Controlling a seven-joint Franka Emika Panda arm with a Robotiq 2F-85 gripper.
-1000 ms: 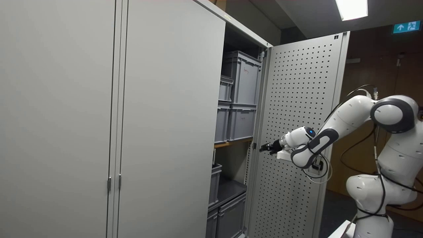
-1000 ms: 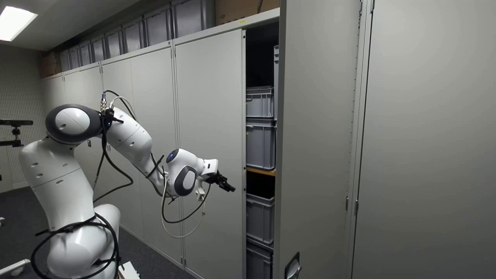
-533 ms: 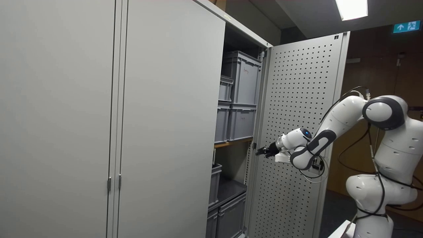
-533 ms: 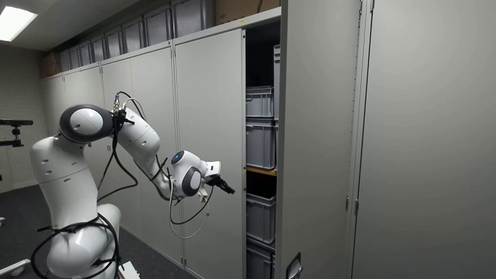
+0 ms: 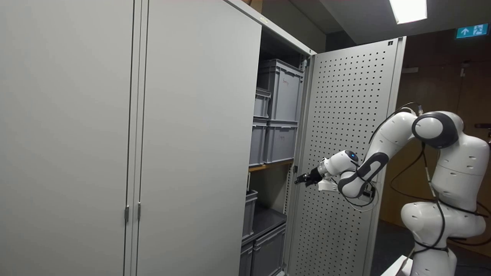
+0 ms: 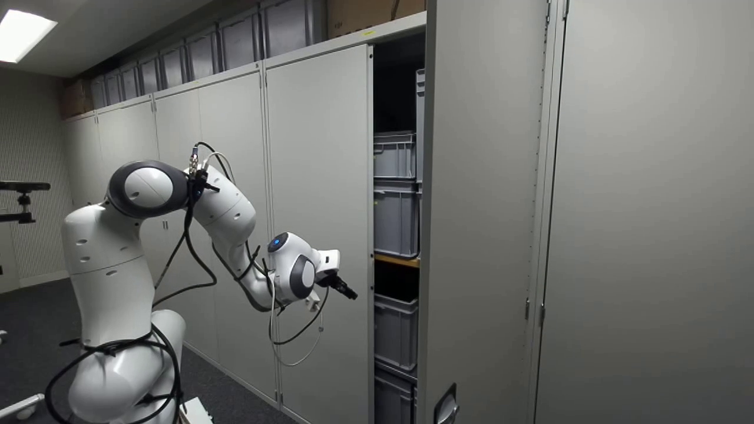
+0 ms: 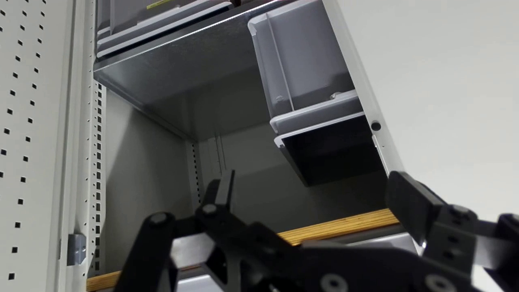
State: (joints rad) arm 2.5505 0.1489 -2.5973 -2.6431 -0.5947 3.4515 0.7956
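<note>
dark carpet along the grey cabinet, gripper (jaws spread wide) outside it, lower than a second ago

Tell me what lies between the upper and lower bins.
Between the upper bins and lower bins, both exterior views show a wooden shelf with open space beneath.

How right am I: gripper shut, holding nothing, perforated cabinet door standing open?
One correction: the gripper is open, not shut; the wrist view shows its fingers apart. It holds nothing, and the perforated cabinet door stands open, as you say.
</note>
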